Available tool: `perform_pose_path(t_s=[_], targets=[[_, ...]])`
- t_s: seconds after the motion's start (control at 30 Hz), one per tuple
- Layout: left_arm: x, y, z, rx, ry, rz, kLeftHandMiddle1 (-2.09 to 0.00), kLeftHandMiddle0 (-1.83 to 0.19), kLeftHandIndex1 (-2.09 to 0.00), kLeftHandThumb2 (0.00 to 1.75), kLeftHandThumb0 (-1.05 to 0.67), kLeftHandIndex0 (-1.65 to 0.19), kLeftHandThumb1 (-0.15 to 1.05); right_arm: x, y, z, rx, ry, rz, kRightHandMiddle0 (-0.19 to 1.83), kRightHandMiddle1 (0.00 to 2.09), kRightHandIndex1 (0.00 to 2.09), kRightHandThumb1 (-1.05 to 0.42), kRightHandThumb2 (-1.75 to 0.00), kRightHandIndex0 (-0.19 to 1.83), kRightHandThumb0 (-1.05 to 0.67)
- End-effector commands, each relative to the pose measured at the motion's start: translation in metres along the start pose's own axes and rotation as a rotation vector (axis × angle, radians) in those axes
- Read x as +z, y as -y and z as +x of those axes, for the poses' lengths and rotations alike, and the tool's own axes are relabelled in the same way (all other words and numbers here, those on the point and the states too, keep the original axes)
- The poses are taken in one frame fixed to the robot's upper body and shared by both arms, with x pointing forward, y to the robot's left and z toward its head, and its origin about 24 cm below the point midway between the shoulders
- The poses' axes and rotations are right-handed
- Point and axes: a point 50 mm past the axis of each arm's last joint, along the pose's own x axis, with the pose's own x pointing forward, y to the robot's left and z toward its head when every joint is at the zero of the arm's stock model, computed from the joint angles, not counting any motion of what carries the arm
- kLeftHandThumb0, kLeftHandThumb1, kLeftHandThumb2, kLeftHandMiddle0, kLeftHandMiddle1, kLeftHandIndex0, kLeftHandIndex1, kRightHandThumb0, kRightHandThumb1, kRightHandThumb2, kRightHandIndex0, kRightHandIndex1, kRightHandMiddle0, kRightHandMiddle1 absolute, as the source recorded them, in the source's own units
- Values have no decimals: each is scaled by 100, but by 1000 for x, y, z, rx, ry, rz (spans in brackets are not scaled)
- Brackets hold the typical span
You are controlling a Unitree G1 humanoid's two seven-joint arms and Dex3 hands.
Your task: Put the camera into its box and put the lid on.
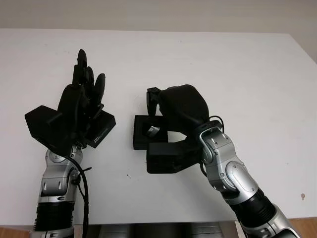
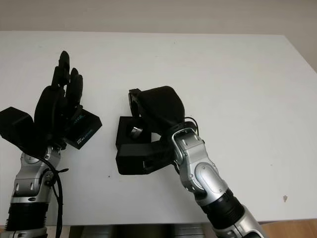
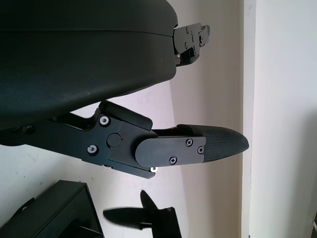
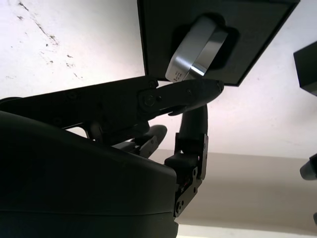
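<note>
My black right hand (image 1: 171,111) hangs right over the flat black square box (image 4: 213,39), and the small round silver camera (image 4: 194,55) sits in its middle dip. This hand is open, holding nothing. The black lid (image 1: 101,128) lies under my open left hand (image 1: 79,104), closer to that hand.

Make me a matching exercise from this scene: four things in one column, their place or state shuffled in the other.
1. camera
2. lid
3. right hand
4. left hand

A. over the box
B. silver, lying in the box
C. open, above the lid
D. black, on the table beside the box

Pairs: 1-B, 2-D, 3-A, 4-C
</note>
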Motion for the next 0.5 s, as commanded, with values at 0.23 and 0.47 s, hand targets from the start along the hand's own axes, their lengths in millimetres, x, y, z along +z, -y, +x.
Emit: perform_pose_path(t_s=[0.23,0.47], targets=[[1,-1,0,-2,3,4,0,19,0,43,-72,19,105,-4,8,-3,70,20,113,23,31,8,-104,-6,23,-74],[2,-1,0,-4,8,9,0,19,0,44,-72,19,105,-10,13,-4,95,11,110,29,28,8,-103,-5,25,-75]])
